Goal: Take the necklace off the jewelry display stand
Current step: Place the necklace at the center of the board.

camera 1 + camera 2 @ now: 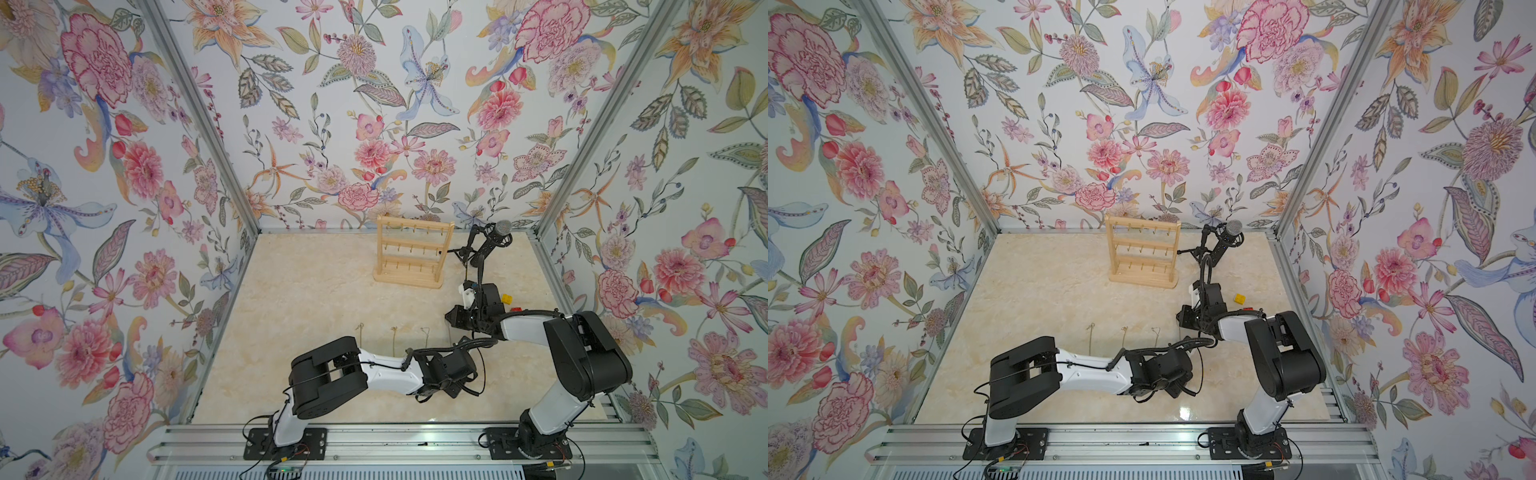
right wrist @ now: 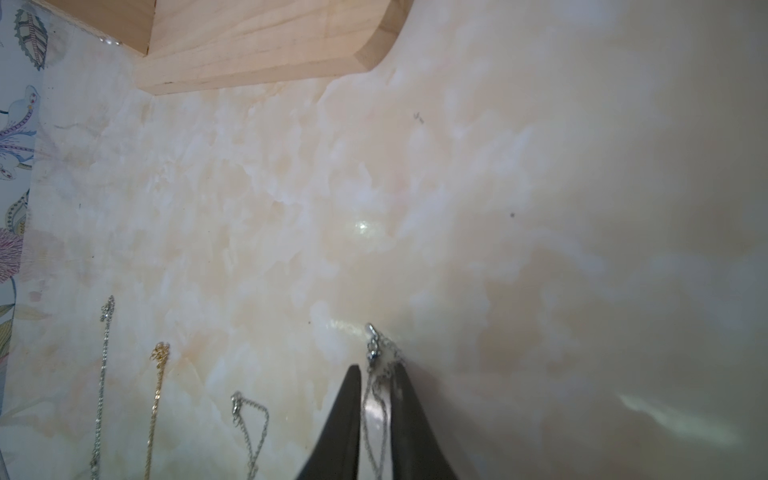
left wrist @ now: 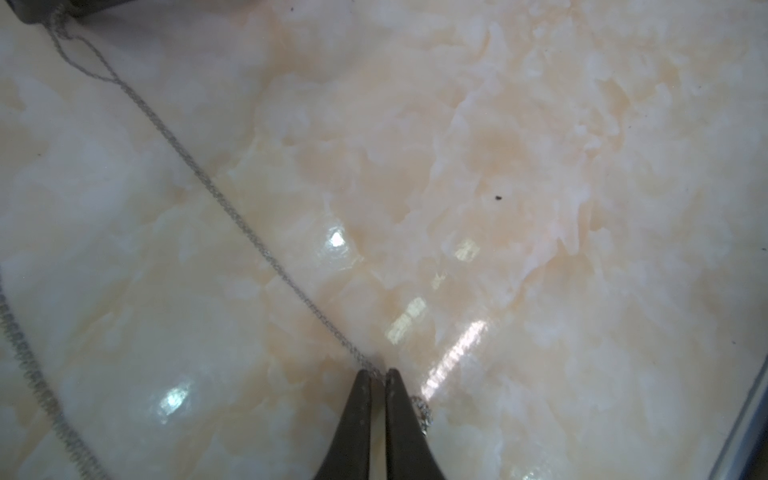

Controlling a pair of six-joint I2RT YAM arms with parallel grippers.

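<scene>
worktop: glossy cream marble-look surface, carries everything.
long silver chain: flat on the worktop, on the robot side of the jewelry display stand, just outside its left post.
gold chain: flat, next to the long silver chain, in front of the stand's left half.
short silver chain: flat, in front of the stand's middle, small loop at its end.
jewelry display stand: upright at the back of the worktop. Light wood, three bars with pegs, flat base. A base corner shows in the right wrist view.
left gripper: farthest from the stand, low over the worktop, jaws slightly apart, closing around the necklace.
necklace: thin silver chain, off the stand, low along the worktop in front of the stand's right end. Runs straight from the left gripper's tips toward the stand, with a small bunch of links just past the tips.
right gripper: in front of the stand's right end, well apart from its base. Jaws a little apart, and the necklace's clasp end lies loose in the gap, not pinched.
microphone: black, on a small tripod, just right of the stand.
yellow block: right of the stand, toward the robot side, beside the right arm.
</scene>
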